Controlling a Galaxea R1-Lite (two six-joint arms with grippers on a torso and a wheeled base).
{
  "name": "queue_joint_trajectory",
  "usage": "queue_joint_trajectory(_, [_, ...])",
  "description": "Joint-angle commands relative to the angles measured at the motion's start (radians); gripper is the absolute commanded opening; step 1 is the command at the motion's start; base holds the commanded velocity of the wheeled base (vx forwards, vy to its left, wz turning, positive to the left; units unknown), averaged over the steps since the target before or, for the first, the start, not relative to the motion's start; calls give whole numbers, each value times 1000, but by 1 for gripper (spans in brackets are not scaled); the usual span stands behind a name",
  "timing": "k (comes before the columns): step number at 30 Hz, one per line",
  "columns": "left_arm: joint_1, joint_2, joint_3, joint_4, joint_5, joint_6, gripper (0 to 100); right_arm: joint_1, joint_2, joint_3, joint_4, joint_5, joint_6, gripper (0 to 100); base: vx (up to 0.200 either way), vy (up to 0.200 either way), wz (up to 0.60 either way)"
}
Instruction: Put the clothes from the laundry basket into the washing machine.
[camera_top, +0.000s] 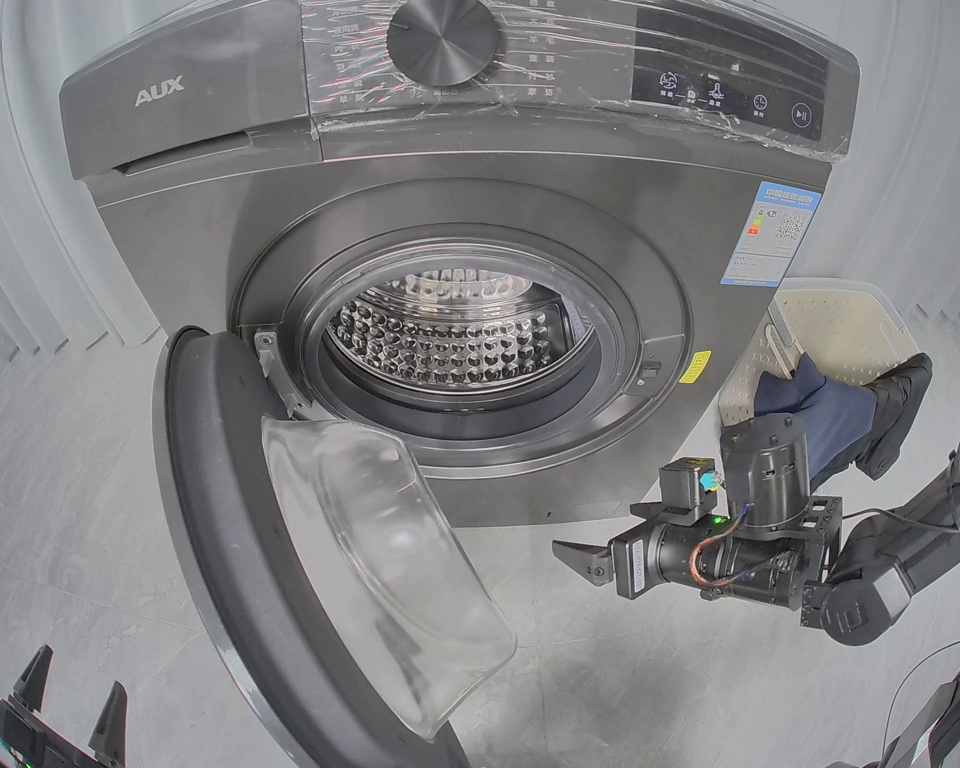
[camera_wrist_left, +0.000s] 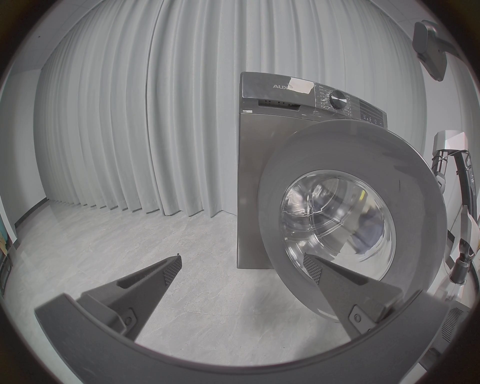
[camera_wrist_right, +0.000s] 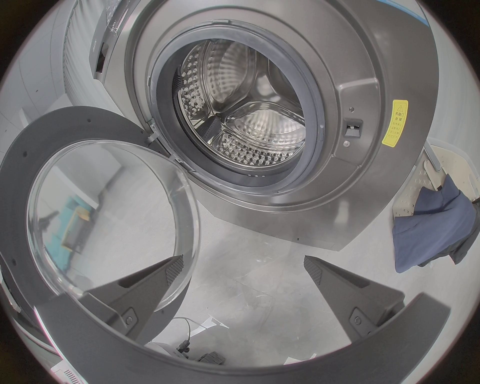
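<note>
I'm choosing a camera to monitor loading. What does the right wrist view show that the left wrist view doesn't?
Right wrist, not left: the drum, the laundry basket and a blue garment over its rim. Left wrist, not right: the dial and the outer face of the door. Both: the washing machine, its door open, and open fingers: left gripper, right gripper.

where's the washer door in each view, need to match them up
Head view: door lower left, swung open, glass bulge facing right.
Left wrist view: door, outer face toward the camera, covering the machine's front.
Right wrist view: door, inner face showing, hinged beside the open drum.
Shared landmark: the washing machine body.
</note>
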Motion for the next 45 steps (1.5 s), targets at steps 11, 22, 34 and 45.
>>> queue_joint_trajectory(11, [0,-12,15,0,0,-2,100,20,227,-185,-2,-4,1,100,-145,0,0])
queue_joint_trajectory(22, [0,-12,15,0,0,-2,100,112,216,-223,-22,-6,87,100,0,0,0])
queue_joint_trajectory(34, [0,-12,15,0,0,-1,100,110,322,-301,-28,-9,84,100,0,0,0])
queue_joint_trajectory(45, [0,-12,15,0,0,-2,100,147,354,-344,-30,-21,88,100,-182,0,0])
